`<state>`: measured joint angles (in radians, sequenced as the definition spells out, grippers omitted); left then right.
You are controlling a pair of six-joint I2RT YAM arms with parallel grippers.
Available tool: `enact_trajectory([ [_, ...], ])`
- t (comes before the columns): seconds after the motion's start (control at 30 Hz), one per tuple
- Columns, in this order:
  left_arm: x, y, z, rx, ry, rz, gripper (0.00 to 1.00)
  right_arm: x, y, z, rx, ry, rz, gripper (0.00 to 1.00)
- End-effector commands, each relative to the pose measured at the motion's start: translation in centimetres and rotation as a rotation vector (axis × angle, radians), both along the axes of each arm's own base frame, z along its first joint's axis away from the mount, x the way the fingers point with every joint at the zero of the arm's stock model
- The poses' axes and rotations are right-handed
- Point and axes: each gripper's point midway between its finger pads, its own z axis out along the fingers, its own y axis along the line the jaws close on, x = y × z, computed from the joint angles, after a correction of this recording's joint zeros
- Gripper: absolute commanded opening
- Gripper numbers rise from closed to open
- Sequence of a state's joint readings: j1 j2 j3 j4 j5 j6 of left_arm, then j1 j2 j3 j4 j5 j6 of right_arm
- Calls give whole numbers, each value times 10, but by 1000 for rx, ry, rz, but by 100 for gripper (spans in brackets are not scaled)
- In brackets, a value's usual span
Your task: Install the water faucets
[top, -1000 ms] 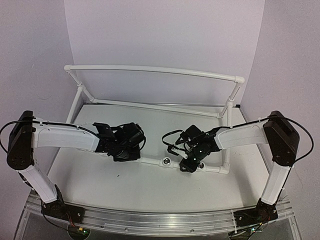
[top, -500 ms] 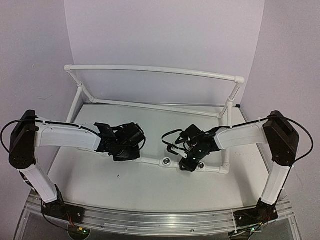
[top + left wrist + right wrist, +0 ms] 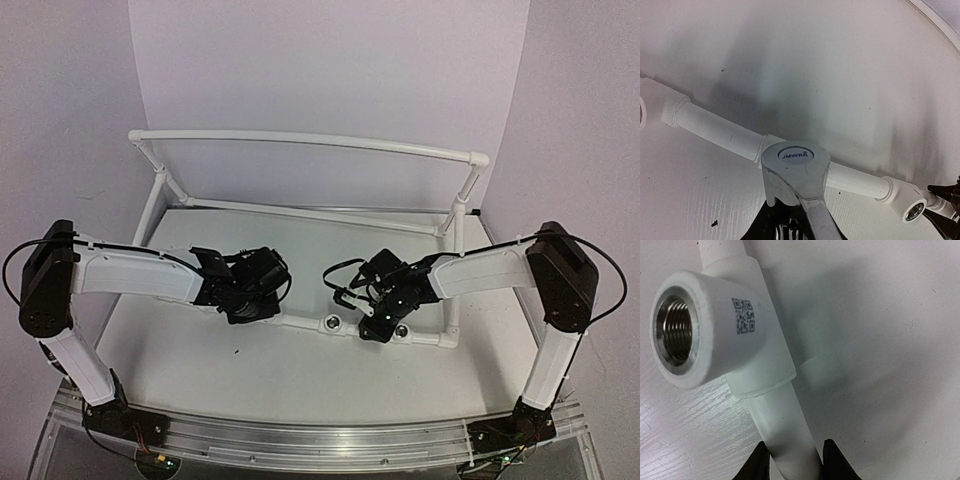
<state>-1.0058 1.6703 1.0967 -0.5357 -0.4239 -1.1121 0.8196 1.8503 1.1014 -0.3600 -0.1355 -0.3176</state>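
A chrome water faucet [image 3: 796, 170] with a round "JMWRR" cap is held in my left gripper [image 3: 785, 227], whose dark fingers show just below it. The faucet's head sits right against a fitting of the white pipe frame's front bar [image 3: 715, 131]; the joint itself is hidden behind it. In the top view my left gripper [image 3: 245, 297] is at the bar's left part. My right gripper [image 3: 792, 460] is shut on the front bar [image 3: 782, 430] just below a tee with a threaded metal socket [image 3: 673, 330]. In the top view it [image 3: 375, 325] sits between two open sockets [image 3: 331, 323].
The white pipe frame [image 3: 300, 140] rises at the back with corner posts [image 3: 460, 215]. Another open socket [image 3: 914, 212] faces up at the bar's right, next to the right gripper's tip [image 3: 945, 197]. The table's near edge carries a metal rail [image 3: 320, 440].
My left gripper with the faucet has stayed at about the same spot on the front bar. The right arm has stayed still on the pipe.
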Motion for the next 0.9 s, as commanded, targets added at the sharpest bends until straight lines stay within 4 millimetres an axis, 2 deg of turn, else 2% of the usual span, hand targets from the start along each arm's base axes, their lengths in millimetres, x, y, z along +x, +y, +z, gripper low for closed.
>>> enact_trajectory([
  [0.0, 6, 13, -3, 21, -28, 65, 0, -2, 12, 1, 13, 8, 17, 33],
  [0.33, 6, 11, -9, 21, -24, 59, 0, -2, 12, -2, 10, 11, 16, 33],
  [0.6, 0, 8, -16, 104, 14, -9, 0, -2, 10, -3, 2, 10, 20, 28],
  [0.73, -4, 9, -22, 114, 31, -33, 0, -2, 10, -3, 0, 9, 19, 23],
  [0.87, -10, 8, -25, 109, 32, -51, 0, -1, 9, -5, -6, 7, 17, 11],
])
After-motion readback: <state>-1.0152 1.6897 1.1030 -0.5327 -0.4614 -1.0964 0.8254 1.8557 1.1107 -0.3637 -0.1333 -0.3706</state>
